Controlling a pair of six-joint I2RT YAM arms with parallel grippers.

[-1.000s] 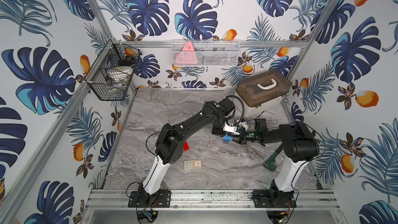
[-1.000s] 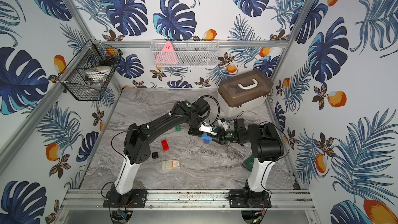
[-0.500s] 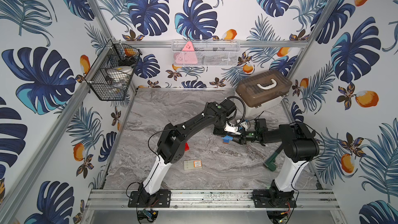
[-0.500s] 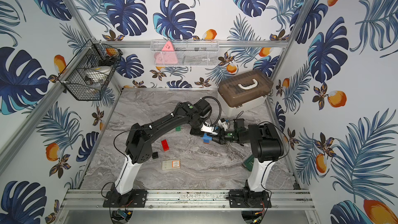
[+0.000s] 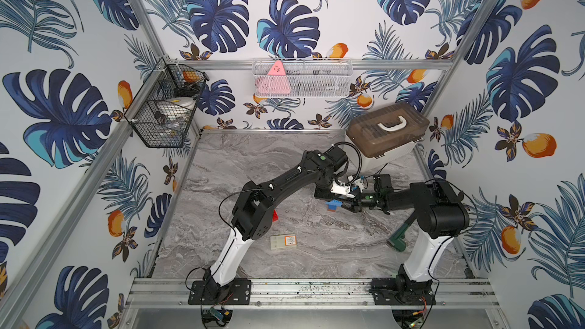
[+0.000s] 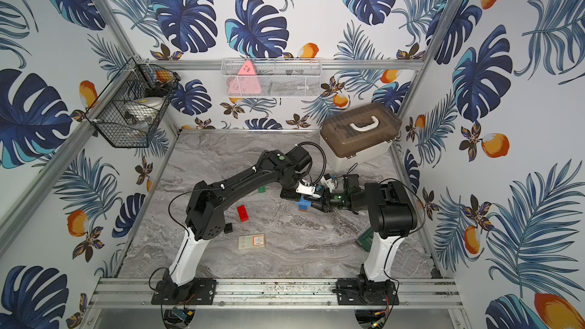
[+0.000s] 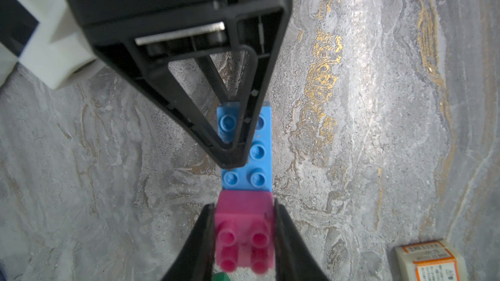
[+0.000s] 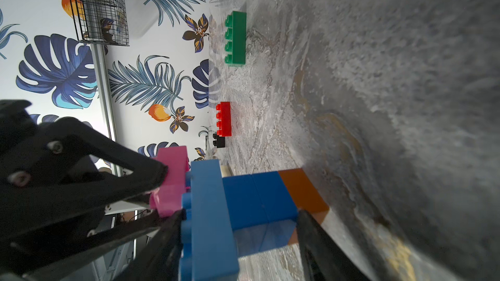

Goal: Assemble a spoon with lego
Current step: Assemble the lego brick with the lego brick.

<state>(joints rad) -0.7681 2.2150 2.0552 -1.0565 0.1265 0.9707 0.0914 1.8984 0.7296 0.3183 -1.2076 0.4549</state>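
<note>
The part-built spoon (image 8: 257, 198) stands on the marble: an orange base (image 8: 303, 190), a blue stem and a wide light-blue brick (image 7: 259, 158) on top. My right gripper (image 8: 240, 225) is part open around this stack, one finger on the studded top and one at the orange base. My left gripper (image 7: 244, 239) is shut on a pink lego brick (image 7: 243, 228) that sits at one end of the light-blue brick. In both top views the two grippers meet at the stack (image 5: 332, 205) (image 6: 303, 204). Loose green (image 8: 236, 37), red (image 8: 224, 118) and black (image 8: 219, 141) bricks lie apart on the table.
A flat beige box with an orange label (image 6: 251, 242) lies near the front. A dark green handled tool (image 5: 399, 235) lies by the right arm's base. A brown-lidded case (image 5: 386, 134) stands at the back right. Wire baskets hang on the walls.
</note>
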